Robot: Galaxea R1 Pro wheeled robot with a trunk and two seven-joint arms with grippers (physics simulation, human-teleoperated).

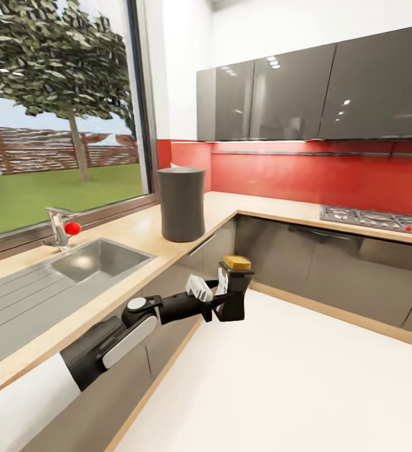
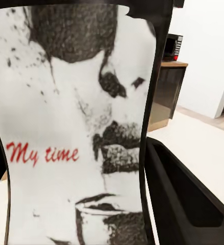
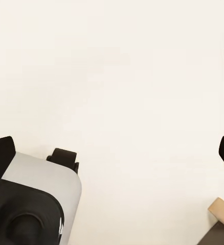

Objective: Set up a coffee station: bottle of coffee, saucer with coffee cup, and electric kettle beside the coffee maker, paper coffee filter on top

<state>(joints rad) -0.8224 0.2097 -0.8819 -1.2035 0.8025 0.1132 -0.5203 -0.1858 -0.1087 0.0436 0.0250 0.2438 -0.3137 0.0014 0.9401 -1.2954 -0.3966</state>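
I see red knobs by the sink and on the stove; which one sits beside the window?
The red knob on the steel tap at the sink, below the window. The other red knob is on the hob against the red backsplash.

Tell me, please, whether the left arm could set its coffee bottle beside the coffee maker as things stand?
Probably yes: the left tool holds the bottle of coffee just off the countertop edge, with bare worktop around the coffee maker.
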